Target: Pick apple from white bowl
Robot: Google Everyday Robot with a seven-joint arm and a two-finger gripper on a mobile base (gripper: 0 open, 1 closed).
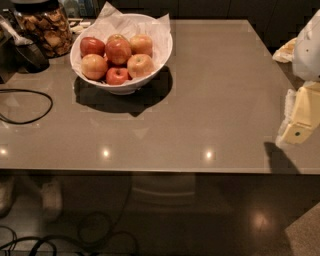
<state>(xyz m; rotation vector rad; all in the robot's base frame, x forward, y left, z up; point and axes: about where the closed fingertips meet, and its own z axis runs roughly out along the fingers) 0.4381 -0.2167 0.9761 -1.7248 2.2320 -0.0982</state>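
Reach not yet begun: the gripper (299, 122) hangs at the table's (215, 100) right edge, spread wide; the apple (140, 65) lies in the white bowl (159, 56) near the far left corner, well apart; next comes crossing, then descending among neighbours; one bowl, six apples plainly, perhaps a seventh; one glass jar (47, 27).

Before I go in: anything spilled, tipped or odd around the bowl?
Nothing stands out. The white bowl sits upright, apples all inside its paper lining. The gripper hangs at the table's right edge, far from it.
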